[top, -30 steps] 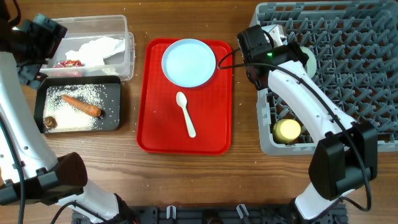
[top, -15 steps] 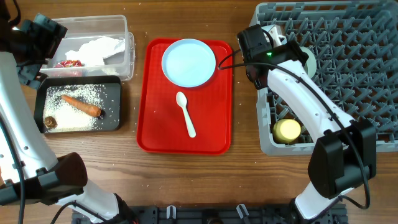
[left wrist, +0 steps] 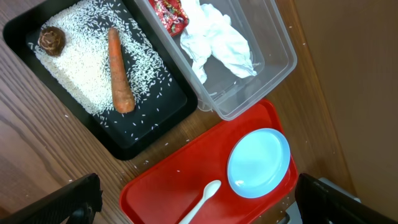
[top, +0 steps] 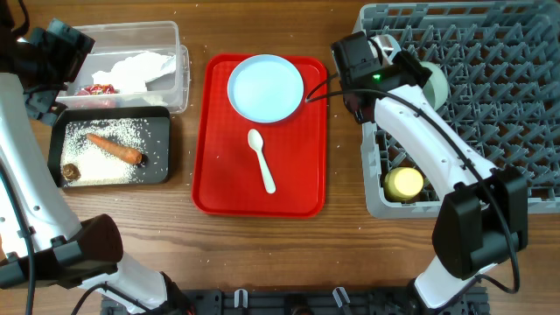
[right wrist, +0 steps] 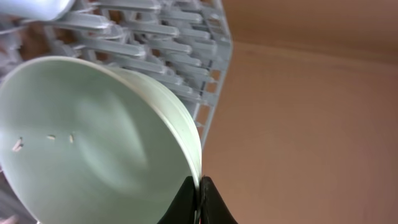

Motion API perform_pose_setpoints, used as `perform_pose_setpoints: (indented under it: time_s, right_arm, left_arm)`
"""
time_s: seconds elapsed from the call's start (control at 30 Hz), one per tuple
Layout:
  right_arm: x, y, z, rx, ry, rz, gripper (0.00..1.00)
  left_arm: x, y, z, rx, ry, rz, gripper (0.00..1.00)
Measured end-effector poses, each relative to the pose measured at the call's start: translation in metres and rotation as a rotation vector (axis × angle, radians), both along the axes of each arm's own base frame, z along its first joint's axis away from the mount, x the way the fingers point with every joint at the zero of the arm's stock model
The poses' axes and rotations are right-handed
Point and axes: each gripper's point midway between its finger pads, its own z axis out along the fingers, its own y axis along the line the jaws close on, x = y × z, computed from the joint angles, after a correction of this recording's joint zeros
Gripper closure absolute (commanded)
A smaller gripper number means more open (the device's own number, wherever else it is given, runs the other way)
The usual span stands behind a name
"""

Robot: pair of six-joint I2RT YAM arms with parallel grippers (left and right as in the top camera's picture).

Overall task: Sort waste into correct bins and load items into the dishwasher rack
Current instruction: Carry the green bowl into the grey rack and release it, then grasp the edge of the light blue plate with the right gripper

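1. My right jaws are clenched on the rim of the mint-green bowl [right wrist: 93, 143], the two fingertips pinched together with only the thin wall between them. The bowl stands tilted on edge just ahead of them, with a few rice grains stuck inside.
2. Over the last second my right wrist has edged slightly toward the back of the dishwasher rack [top: 490, 52] and more of the bowl shows beside it. I judge the bowl is being settled among the pegs and is not yet let go.
3. Directly behind the bowl are the rack's pegs. Back along my arm, the yellow cup [top: 404, 182] already sits in the rack.
4. Off to the side of these jaws, clear of the rack, the red tray [top: 219, 175] carries the pale blue plate [top: 265, 87] and the white spoon [top: 261, 159]; both are yet to be loaded.
5. Farthest off, my left jaws hang spread wide and empty. Below them are the clear tub [left wrist: 273, 81] with the napkin [left wrist: 217, 40] and wrapper [left wrist: 169, 12], and the black tray [left wrist: 124, 146] with the carrot [left wrist: 118, 71], rice [left wrist: 74, 62] and brown lump [left wrist: 51, 38].
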Motion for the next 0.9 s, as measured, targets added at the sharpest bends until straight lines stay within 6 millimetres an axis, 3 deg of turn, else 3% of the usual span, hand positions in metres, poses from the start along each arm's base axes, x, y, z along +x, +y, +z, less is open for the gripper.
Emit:
perform_pose_setpoints:
  time_s: [0.4, 0.7, 0.83, 0.9]
  right_arm:
    - [0.001, 0.014, -0.012, 0.056, 0.038, 0.046, 0.96]
    - [0.002, 0.009, -0.014, 0.077, 0.034, 0.032, 0.95]
    - [-0.002, 0.026, -0.017, 0.078, 0.062, 0.076, 0.79]
    - [-0.004, 0.044, -0.02, 0.093, 0.076, 0.121, 0.69]
  left_arm:
    - [0.0, 0.0, 0.0, 0.0, 0.0, 0.0, 0.0]
    - [0.0, 0.0, 0.0, 0.0, 0.0, 0.0, 0.0]
    - [0.0, 0.0, 0.0, 0.0, 0.0, 0.0, 0.0]
    - [0.0, 0.0, 0.0, 0.0, 0.0, 0.0, 0.0]
